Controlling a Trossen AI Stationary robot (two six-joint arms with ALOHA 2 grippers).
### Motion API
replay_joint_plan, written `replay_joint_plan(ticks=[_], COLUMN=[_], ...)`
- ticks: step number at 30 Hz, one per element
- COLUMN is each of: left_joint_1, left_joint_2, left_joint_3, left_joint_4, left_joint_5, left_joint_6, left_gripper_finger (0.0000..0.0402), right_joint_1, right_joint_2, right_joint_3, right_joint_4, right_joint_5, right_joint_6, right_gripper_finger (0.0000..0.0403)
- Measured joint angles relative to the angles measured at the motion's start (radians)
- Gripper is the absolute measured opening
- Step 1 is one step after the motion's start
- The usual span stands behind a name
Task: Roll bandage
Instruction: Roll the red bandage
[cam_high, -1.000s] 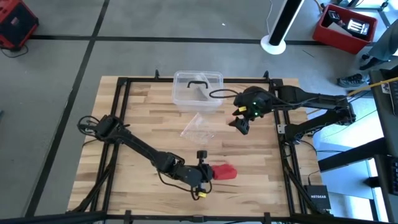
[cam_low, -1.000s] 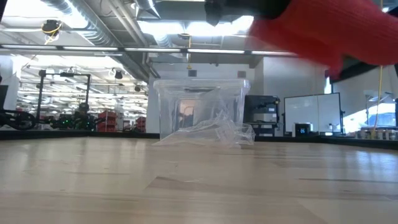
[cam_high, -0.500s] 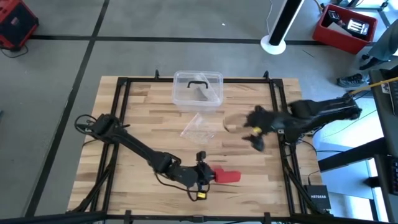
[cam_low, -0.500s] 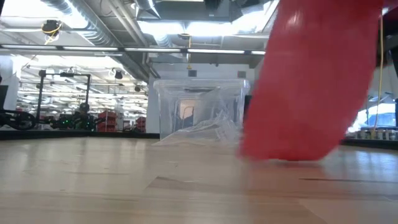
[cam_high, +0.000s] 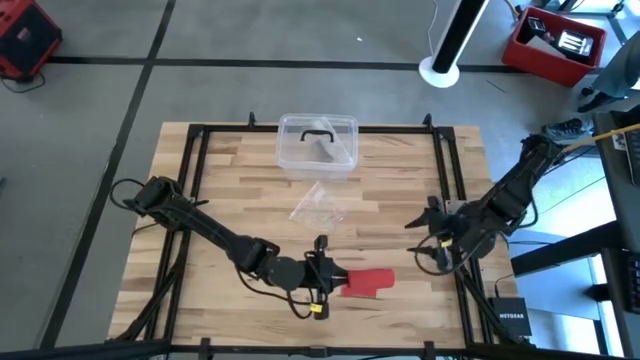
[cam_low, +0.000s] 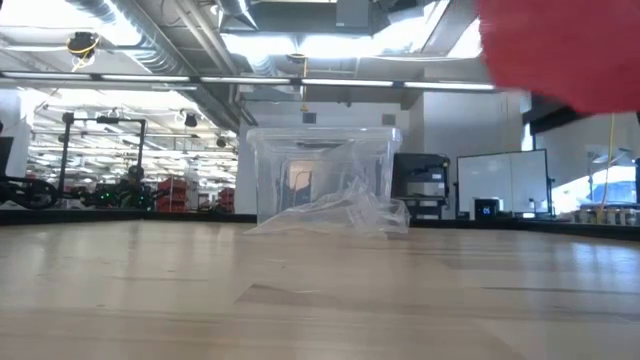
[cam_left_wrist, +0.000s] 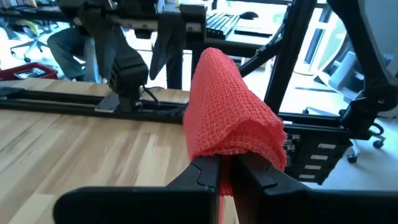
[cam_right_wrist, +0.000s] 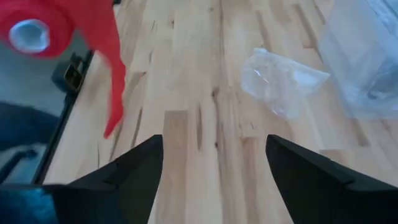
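The red mesh bandage (cam_high: 368, 283) is at the table's near middle, bunched into a short thick wad. My left gripper (cam_high: 335, 282) is shut on it. The low view shows the bandage (cam_low: 560, 45) high above the table. In the right wrist view the bandage (cam_right_wrist: 93, 43) shows a round end with a pale centre and a tail hanging down. My right gripper (cam_high: 420, 243) stands open over the table's right edge and holds nothing. My left gripper pinches the bandage's near end (cam_left_wrist: 225, 163) between its two fingers, over what looks like several folded layers. The fingers (cam_left_wrist: 205, 174) lie nearly level and point toward the table's right edge. The bandage sticks out beyond them, lifted clear of the table.
A clear plastic box (cam_high: 318, 145) with a black handle stands at the far middle. A crumpled clear wrapper (cam_high: 318, 205) lies just in front of it. Black frame rails (cam_high: 450, 200) run along the table's edges. Bare wood lies between the wrapper and the bandage.
My left gripper has risen, tipped and rolled a little with the bandage. Half a second ago the bandage hung almost to the table; now it is high and clear. My right gripper has swung from beside the box toward the table's right edge and nearer, sinking a little and staying open.
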Motion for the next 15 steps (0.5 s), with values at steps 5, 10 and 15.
replay_joint_plan(ticks=[5,10,15], left_joint_1=[-0.002,-0.008,-0.009], left_joint_2=[0.000,-0.001,0.001], left_joint_3=[0.000,0.000,0.000], left_joint_4=[0.060,0.104,0.096], left_joint_5=[0.000,0.000,-0.001], left_joint_6=[0.011,0.030,0.031], left_gripper_finger=[0.0013,0.0013,0.0013], right_joint_1=[0.002,0.001,0.001], right_joint_2=[0.012,0.010,0.028], right_joint_3=[-0.076,-0.200,-0.317], right_joint_4=[0.181,0.446,0.626], right_joint_5=[-0.007,0.022,-0.122], right_joint_6=[-0.039,-0.186,-0.218], right_gripper_finger=[0.0287,0.0287,0.0287])
